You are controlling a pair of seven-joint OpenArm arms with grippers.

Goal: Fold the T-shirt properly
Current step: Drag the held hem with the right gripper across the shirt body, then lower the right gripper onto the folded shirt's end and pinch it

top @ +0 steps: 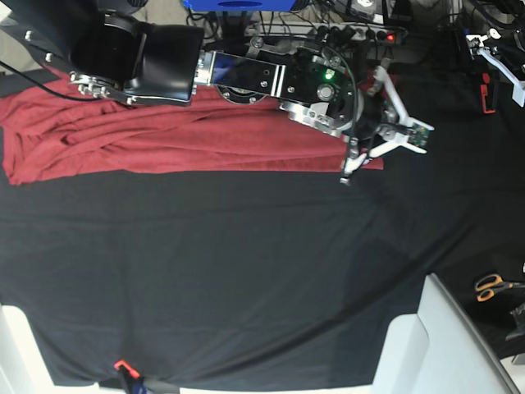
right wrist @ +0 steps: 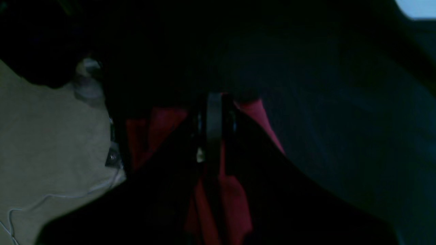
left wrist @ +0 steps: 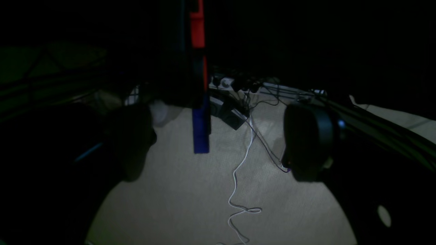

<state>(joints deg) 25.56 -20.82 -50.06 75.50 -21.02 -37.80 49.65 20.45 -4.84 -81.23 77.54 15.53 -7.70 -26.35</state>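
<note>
The dark-red T-shirt [top: 164, 135] lies bunched in a long band along the far edge of the black table cloth [top: 246, 263]. My right arm reaches across it from the upper left. My right gripper [top: 351, 167] is at the band's right end, shut, and in the right wrist view its fingers [right wrist: 214, 126] pinch red cloth [right wrist: 235, 200] that shows on both sides. My left gripper [left wrist: 218, 149] hangs wide open over a beige floor, holding nothing, with no shirt in its view.
Scissors [top: 492, 286] lie at the table's right edge. A white panel [top: 426, 345] stands at the near right corner, an orange clip [top: 121, 365] at the near edge. A power strip [top: 369, 33] and cables sit behind the table. A blue-and-red post [left wrist: 201, 129] and a white cable [left wrist: 238, 177] show in the left wrist view.
</note>
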